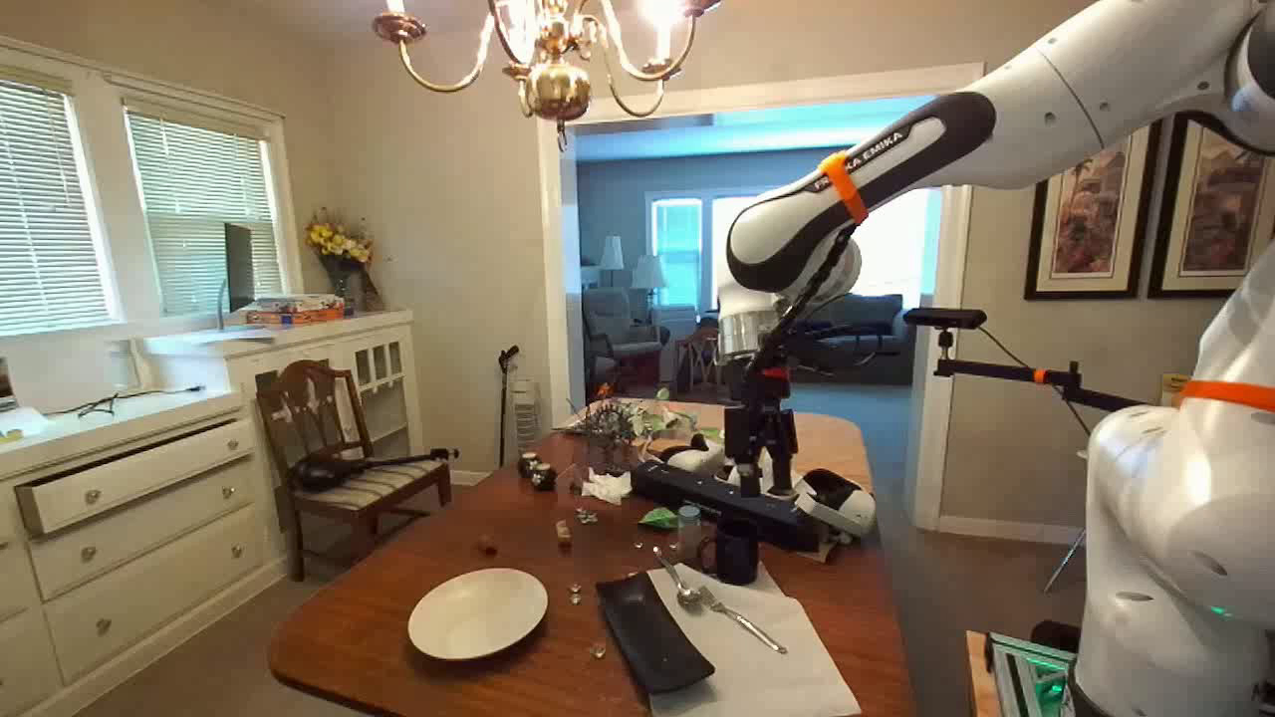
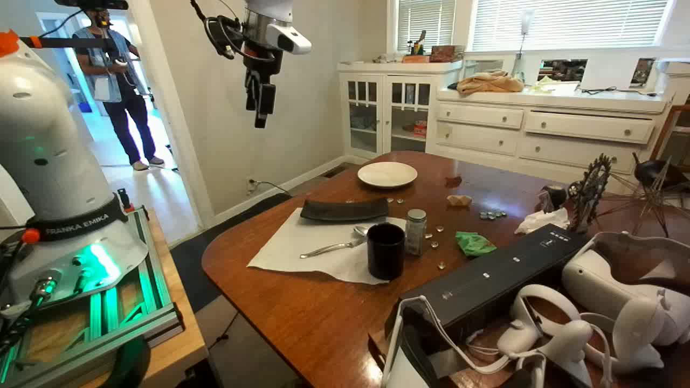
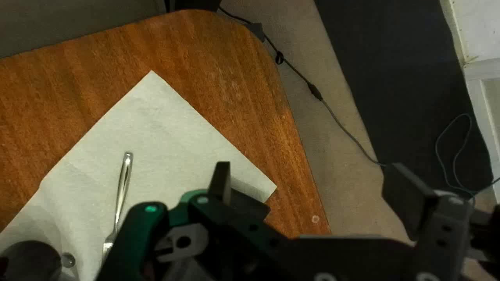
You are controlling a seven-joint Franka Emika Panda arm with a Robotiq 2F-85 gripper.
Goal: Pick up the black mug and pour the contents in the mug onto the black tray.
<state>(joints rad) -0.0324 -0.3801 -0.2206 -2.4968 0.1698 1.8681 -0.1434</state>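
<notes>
The black mug stands upright on the wooden table, in both exterior views, at a corner of the white paper sheet. A dark round shape at the lower left of the wrist view looks like its top. The mug's contents cannot be seen. The black tray lies along the sheet's edge. In the wrist view a dark end beside a finger may be the tray. My gripper is open and holds nothing, high above the table. Its fingers are wide apart in the wrist view.
A spoon and fork lie on the white sheet. A lidded glass jar stands beside the mug. A white plate, a long black box, white headsets, a green wrapper and small clear beads are around.
</notes>
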